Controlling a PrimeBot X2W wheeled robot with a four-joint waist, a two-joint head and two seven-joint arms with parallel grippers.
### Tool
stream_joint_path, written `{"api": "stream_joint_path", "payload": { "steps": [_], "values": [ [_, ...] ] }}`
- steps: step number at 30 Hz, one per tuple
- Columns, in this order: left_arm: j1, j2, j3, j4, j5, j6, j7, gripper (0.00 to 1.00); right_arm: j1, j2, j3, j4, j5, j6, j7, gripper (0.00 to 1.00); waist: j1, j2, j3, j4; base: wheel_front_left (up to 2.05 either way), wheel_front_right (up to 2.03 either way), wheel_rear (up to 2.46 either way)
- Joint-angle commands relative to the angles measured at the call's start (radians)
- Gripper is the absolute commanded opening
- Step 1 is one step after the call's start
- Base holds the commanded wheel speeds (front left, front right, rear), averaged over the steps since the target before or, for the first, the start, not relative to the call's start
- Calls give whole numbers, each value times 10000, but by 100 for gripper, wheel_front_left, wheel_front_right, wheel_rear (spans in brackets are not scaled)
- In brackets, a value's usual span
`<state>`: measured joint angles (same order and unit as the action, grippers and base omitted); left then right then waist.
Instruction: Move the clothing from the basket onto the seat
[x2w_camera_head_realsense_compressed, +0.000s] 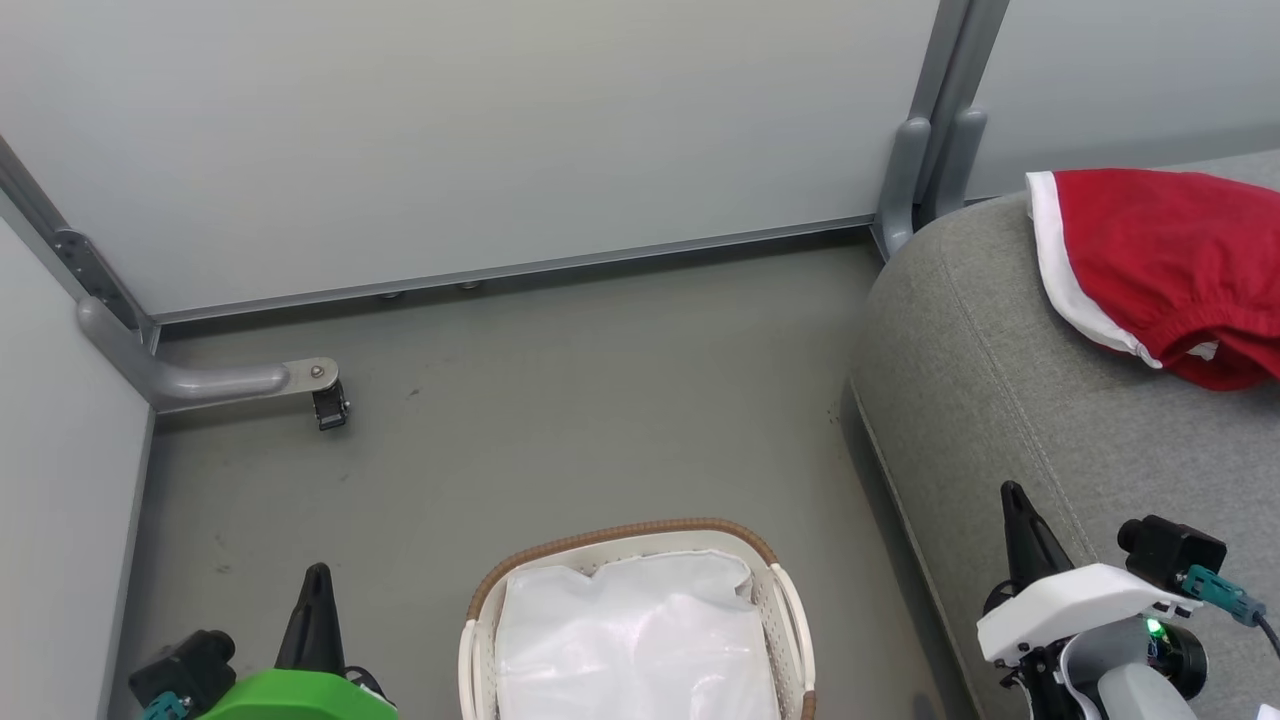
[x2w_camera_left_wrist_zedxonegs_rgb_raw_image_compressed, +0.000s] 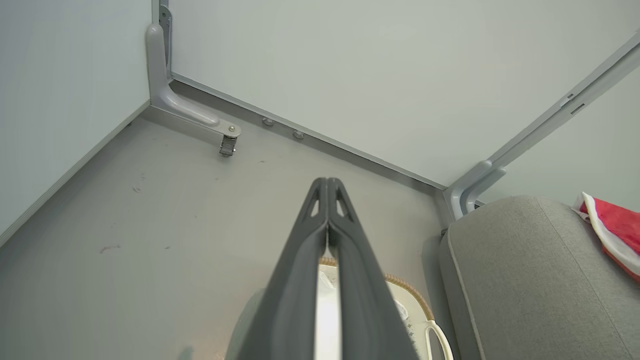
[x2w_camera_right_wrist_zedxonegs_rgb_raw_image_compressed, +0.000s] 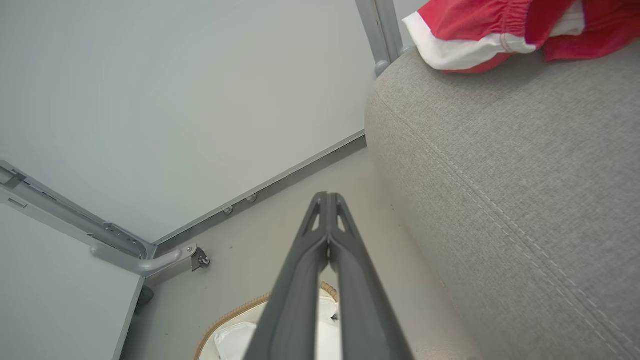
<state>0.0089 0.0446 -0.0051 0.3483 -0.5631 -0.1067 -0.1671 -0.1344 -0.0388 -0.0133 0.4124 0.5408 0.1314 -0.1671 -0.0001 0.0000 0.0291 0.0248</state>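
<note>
The red clothing (x2w_camera_head_realsense_compressed: 1165, 265) with its white trim band lies crumpled on the grey seat (x2w_camera_head_realsense_compressed: 1010, 400) at the right, its edge also seen as clothing (x2w_camera_left_wrist_zedxonegs_rgb_raw_image_compressed: 615, 232) and clothing (x2w_camera_right_wrist_zedxonegs_rgb_raw_image_compressed: 492, 27) from the wrists. The white basket (x2w_camera_head_realsense_compressed: 790, 600) with a brown woven rim stands on the floor at the bottom centre, holding a plain white liner sheet (x2w_camera_head_realsense_compressed: 635, 640). My left gripper (x2w_camera_head_realsense_compressed: 318, 575) is shut and empty, left of the basket. My right gripper (x2w_camera_head_realsense_compressed: 1012, 492) is shut and empty, over the seat's front edge, well short of the clothing. Both pairs of fingertips meet: left gripper (x2w_camera_left_wrist_zedxonegs_rgb_raw_image_compressed: 327, 182), right gripper (x2w_camera_right_wrist_zedxonegs_rgb_raw_image_compressed: 327, 196).
Pale partition walls enclose the grey floor (x2w_camera_head_realsense_compressed: 560, 400). A metal foot bracket with a caster (x2w_camera_head_realsense_compressed: 325, 395) juts out at the left wall. A grey post base (x2w_camera_head_realsense_compressed: 925, 170) stands in the corner behind the seat.
</note>
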Motion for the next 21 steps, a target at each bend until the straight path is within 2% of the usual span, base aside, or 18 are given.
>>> {"api": "stream_joint_path", "payload": {
  "steps": [1,21],
  "values": [
    [-329,28,71,-200,-386,-63,76,0,-71,-57,-63,-218,421,-2,83,0,1,0,-3,-3,0,0,0],
    [-596,42,384,-446,-3167,-115,832,0,32,-82,-325,-641,3258,-4,830,0,1,0,-52,-50,0,0,0]
  ]
}}
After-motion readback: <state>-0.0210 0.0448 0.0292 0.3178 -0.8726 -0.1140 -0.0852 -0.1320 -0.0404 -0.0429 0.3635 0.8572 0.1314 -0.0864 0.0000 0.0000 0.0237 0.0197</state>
